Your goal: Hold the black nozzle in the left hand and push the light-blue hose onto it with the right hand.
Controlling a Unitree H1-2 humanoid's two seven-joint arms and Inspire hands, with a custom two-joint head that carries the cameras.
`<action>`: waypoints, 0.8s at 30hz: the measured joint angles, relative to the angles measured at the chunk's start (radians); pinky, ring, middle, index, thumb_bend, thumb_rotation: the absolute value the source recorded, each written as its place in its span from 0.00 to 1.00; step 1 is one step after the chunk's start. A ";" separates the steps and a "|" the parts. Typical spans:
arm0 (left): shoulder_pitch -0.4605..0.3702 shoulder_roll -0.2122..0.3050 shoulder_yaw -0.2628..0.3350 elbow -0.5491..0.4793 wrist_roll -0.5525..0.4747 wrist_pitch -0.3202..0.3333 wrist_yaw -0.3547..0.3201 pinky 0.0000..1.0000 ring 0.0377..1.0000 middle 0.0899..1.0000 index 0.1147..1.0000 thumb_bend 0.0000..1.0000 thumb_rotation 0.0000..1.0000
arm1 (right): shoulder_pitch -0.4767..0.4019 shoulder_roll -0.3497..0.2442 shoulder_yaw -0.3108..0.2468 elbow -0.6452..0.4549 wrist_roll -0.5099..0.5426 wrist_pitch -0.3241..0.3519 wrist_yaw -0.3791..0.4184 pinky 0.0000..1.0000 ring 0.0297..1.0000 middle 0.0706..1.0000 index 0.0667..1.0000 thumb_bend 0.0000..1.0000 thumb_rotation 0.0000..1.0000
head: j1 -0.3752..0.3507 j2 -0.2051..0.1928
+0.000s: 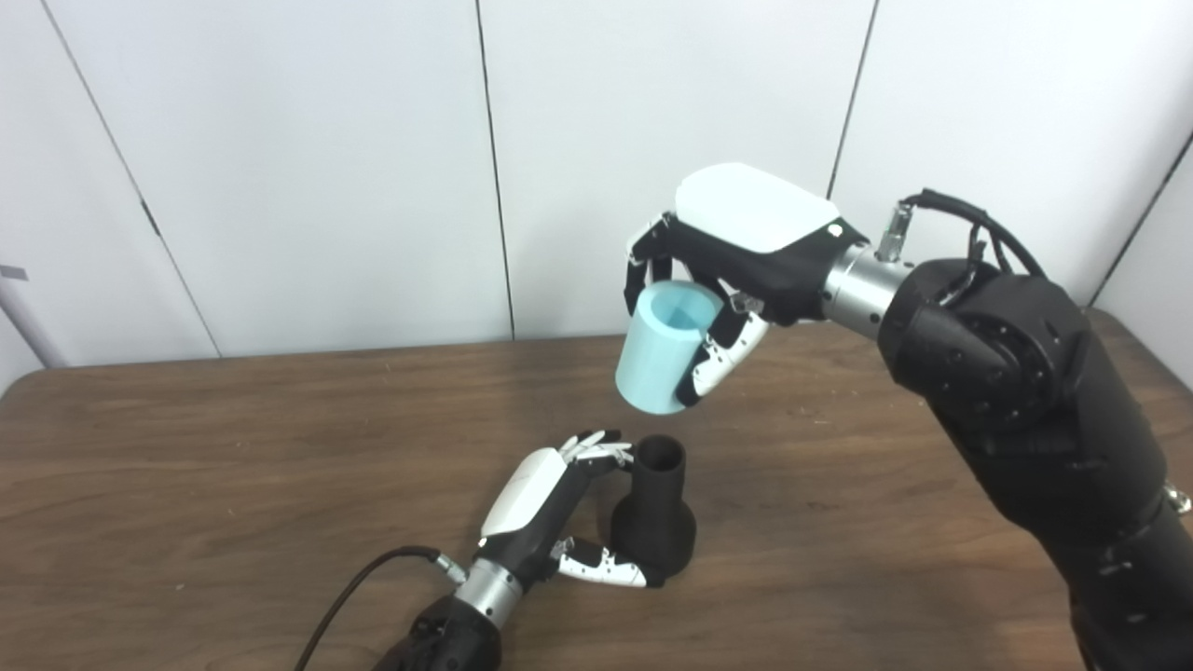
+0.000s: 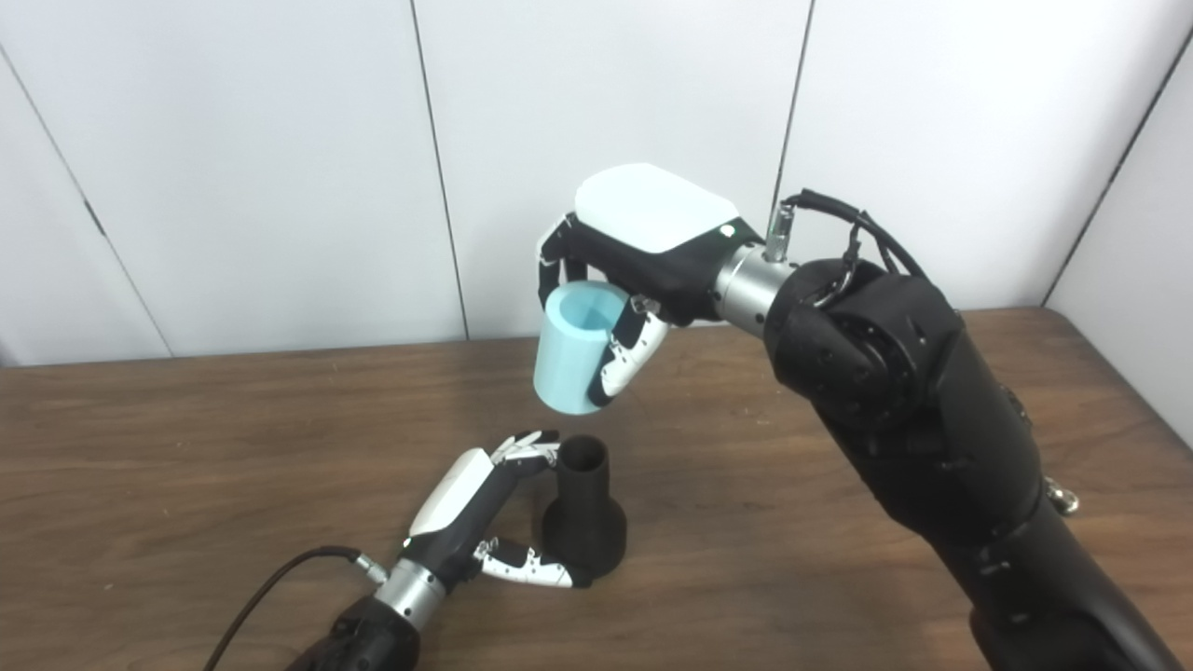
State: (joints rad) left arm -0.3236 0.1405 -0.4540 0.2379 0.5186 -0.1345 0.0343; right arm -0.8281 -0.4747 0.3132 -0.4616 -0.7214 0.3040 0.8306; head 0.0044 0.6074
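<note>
Your left hand [image 1: 550, 508] at bottom center has its fingers [image 1: 596, 445] pinching the upright black nozzle [image 1: 655, 517] on the tabletop [image 1: 233, 485]. Right hand [image 1: 736, 247] fingers wrap the light-blue hose [image 1: 664, 349], hovering tilted just above and slightly left of the nozzle's mouth, so you'd probably straighten it first.

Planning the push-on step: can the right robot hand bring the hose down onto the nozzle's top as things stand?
Probably yes. The right robot hand holds the light-blue hose above the black nozzle; its open top looks uncovered, the left robot hand gripping from the side.

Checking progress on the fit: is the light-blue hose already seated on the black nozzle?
No: the light-blue hose hangs in the right hand, above the black nozzle, which stands on the table steadied by the left hand.
</note>
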 measured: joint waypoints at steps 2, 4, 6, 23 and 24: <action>0.000 -0.002 -0.001 0.000 0.005 0.000 0.000 1.00 0.93 0.77 0.41 0.52 0.07 | 0.000 -0.006 -0.001 -0.002 0.001 0.000 0.018 0.16 0.24 0.38 0.47 0.53 0.00 | 0.017 0.003; -0.001 -0.004 -0.001 0.000 0.013 0.001 0.001 1.00 0.93 0.77 0.41 0.52 0.07 | 0.000 -0.015 -0.003 -0.006 0.007 0.000 0.031 0.16 0.23 0.36 0.47 0.52 0.00 | 0.025 0.005; -0.001 -0.004 -0.001 0.000 0.014 0.002 0.001 1.00 0.94 0.78 0.41 0.52 0.07 | 0.000 -0.022 -0.011 -0.009 0.015 0.000 0.033 0.16 0.22 0.35 0.47 0.52 0.00 | 0.031 0.008; -0.001 -0.006 -0.001 0.000 0.015 0.002 0.002 1.00 0.94 0.78 0.41 0.52 0.07 | 0.000 -0.030 -0.029 -0.014 0.037 -0.003 0.033 0.17 0.23 0.35 0.47 0.52 0.00 | 0.019 0.011; -0.001 -0.006 -0.001 0.000 0.015 0.002 0.002 1.00 0.94 0.78 0.41 0.52 0.07 | 0.000 -0.030 -0.029 -0.014 0.040 -0.004 0.033 0.16 0.22 0.35 0.47 0.52 0.00 | 0.016 0.012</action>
State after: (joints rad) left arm -0.3242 0.1348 -0.4549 0.2380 0.5337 -0.1324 0.0366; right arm -0.8281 -0.5046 0.2843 -0.4754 -0.6814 0.3004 0.8638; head 0.0200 0.6197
